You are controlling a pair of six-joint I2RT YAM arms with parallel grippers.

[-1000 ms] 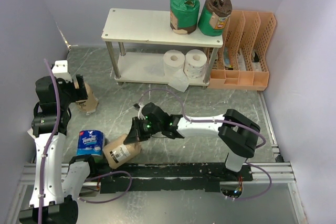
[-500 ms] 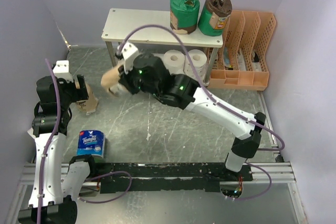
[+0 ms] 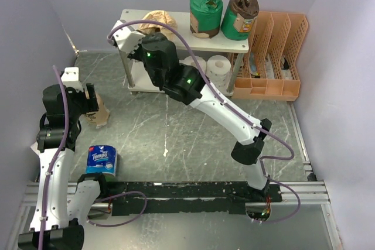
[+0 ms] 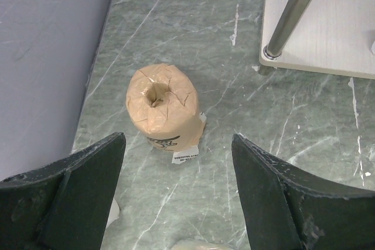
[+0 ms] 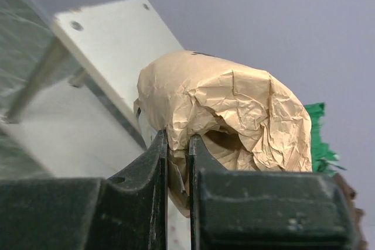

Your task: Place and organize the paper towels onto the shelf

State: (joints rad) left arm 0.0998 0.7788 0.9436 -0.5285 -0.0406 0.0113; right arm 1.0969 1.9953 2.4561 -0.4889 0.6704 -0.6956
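Top view of the desk [image 3: 193, 139], read from my near edge outward. Two paper towel rolls wait on the desk. The blue Tempo roll [image 3: 101, 161] stands at about 8 o'clock beside the left arm's base. Just beyond it, at 9 o'clock, the tan-wrapped roll [image 4: 161, 106] stands upright.

At 12 o'clock is the shelf [image 3: 222, 45]. Its lower tier holds two bare white rolls [image 3: 218, 69] side by side, partly hidden by the right arm. The right end of its top board holds two green-wrapped rolls [image 3: 205, 10]. By my count four rolls are shelved, a fifth is being delivered, and two remain.

The left arm is folded upright with its wrist pointing mostly forward. The left pincer [image 4: 177, 144] hangs spread wide above the tan-wrapped roll, one finger on each side and neither touching. I judge it is lined up for the next pick.

The right arm reaches long and diagonal from the near edge to the shelf's top board. The right pincer [image 5: 178, 144] is clamped narrow on the crumpled wrap of the second tan roll [image 5: 234, 103]. That roll sits over the board left of centre, just beside the green pair. I cannot tell whether it rests on the board yet.

At 2 o'clock, against the shelf, stands an orange file rack [image 3: 275, 57].
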